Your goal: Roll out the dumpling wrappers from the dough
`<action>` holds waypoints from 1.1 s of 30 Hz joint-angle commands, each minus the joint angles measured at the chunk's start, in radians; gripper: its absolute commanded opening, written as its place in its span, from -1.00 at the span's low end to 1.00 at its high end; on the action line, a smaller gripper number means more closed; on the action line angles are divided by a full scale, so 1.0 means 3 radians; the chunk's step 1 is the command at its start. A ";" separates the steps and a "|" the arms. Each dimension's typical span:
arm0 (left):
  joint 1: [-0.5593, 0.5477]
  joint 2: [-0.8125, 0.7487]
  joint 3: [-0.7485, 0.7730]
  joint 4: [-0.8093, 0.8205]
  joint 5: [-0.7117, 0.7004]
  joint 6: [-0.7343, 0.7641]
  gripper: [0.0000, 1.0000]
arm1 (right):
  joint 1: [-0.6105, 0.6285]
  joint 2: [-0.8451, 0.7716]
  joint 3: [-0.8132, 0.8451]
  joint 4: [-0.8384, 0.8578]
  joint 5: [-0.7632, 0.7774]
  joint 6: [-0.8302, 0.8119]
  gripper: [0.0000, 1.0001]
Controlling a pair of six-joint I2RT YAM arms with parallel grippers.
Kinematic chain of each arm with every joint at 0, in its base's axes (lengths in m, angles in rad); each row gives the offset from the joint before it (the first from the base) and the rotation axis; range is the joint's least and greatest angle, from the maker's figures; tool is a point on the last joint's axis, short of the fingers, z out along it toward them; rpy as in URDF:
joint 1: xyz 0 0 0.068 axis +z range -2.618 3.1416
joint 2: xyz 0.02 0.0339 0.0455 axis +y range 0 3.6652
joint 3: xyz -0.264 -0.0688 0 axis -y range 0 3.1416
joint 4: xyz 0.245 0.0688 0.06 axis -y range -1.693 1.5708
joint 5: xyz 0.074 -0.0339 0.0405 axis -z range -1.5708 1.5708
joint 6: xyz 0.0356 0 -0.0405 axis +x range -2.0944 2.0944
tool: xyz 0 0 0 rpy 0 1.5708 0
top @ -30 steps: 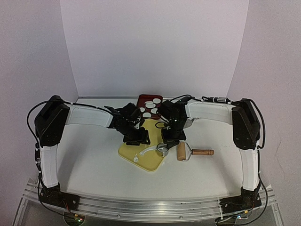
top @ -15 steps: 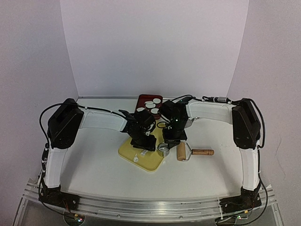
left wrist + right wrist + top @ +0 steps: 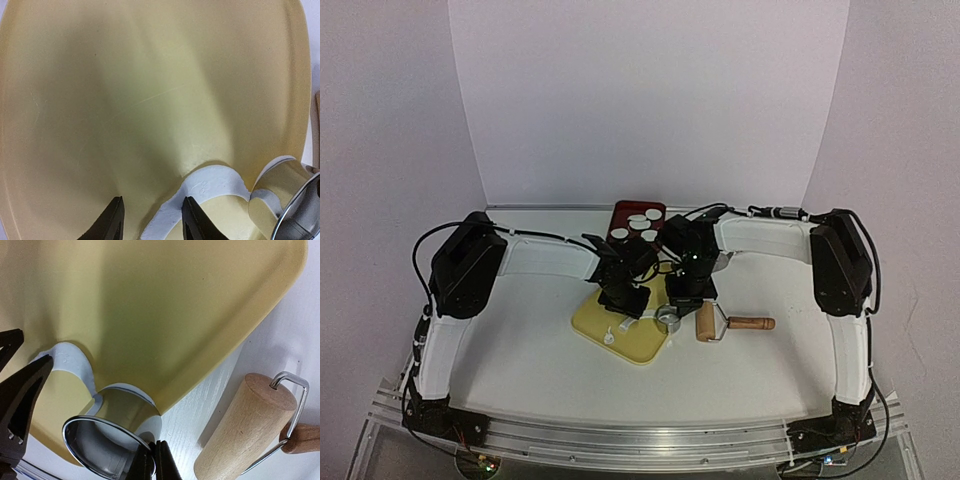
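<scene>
Swung inward over the yellow board point(image 3: 150, 100), my left gripper point(image 3: 152, 210) hangs half-open at the dough point(image 3: 210, 182), which may tear if tugged while my right gripper point(image 3: 152, 456) clamps the ring cutter point(image 3: 122, 407).

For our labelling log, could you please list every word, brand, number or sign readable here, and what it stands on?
No text can be read. The yellow board, wooden rolling pin, metal ring cutter, red tray and dough scrap show no print; any marking on the arms is too small to tell.
</scene>
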 commanded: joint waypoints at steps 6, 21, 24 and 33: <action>-0.0124 -0.0093 -0.0381 -0.0014 0.0182 0.0132 -0.13 | -0.0007 0.0061 -0.0009 -0.0008 0.0061 -0.0019 -1.00; -0.0183 0.0144 -0.0330 -0.0326 -0.0120 0.0011 -0.43 | -0.0007 0.0026 -0.0036 -0.0002 0.0061 0.0004 -1.00; -0.0182 0.0250 -0.0259 -0.0484 -0.0240 -0.0025 -0.56 | -0.0007 0.0022 -0.0042 0.0002 0.0060 0.0004 -1.00; -0.0174 0.0270 -0.0289 -0.0734 -0.0482 -0.0229 -1.00 | -0.0008 0.0034 -0.0016 0.0003 0.0074 0.0007 -1.00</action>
